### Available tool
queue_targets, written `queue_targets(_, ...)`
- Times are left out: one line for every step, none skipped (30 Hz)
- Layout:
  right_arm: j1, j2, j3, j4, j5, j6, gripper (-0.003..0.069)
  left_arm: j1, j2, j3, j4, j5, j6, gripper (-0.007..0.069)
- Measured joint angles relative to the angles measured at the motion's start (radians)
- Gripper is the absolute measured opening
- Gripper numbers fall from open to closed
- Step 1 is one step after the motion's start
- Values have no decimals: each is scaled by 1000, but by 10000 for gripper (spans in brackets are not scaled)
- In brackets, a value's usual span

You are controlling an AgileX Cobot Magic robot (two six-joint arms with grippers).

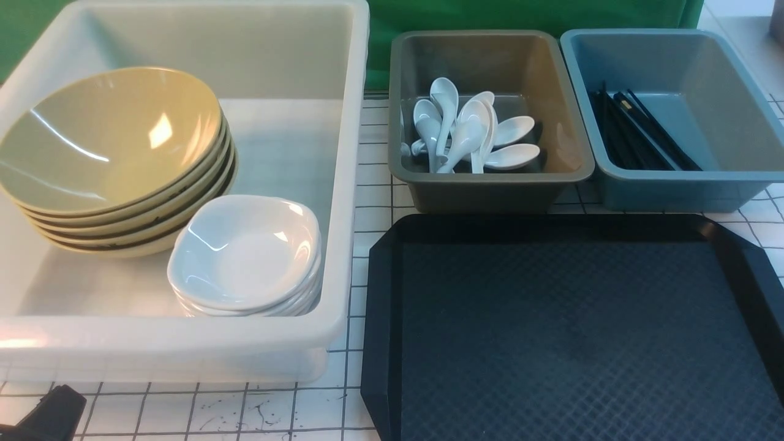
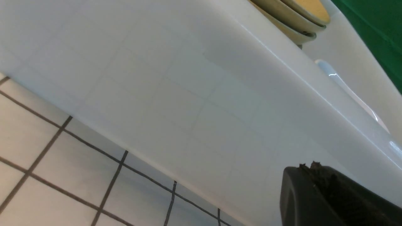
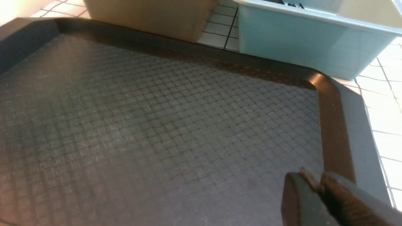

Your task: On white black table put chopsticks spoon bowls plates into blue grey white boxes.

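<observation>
Several olive-yellow bowls (image 1: 110,147) are stacked in the big white tub (image 1: 343,257), with a stack of small white plates (image 1: 245,251) beside them. Several white spoons (image 1: 465,131) lie in the grey bin (image 1: 490,190). Black chopsticks (image 1: 637,131) lie in the blue bin (image 1: 674,193). The black tray (image 1: 551,331) holds nothing. My left gripper (image 2: 309,166) is shut and empty, low beside the tub's front wall (image 2: 194,94); its tip shows at the front view's bottom left (image 1: 49,413). My right gripper (image 3: 315,179) is nearly shut above the tray (image 3: 157,125).
The white gridded tabletop (image 1: 245,410) shows in front of the tub and between the boxes. A green backdrop (image 1: 527,15) stands behind the bins. The grey bin's wall (image 3: 150,15) and the blue bin (image 3: 298,40) stand just past the tray's far edge.
</observation>
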Motion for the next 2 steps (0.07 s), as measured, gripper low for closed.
queue_targets(0, 0, 0, 0, 0, 0, 99, 0, 0, 0, 0, 0, 0, -1)
queue_targets(0, 0, 0, 0, 0, 0, 99, 0, 0, 0, 0, 0, 0, -1)
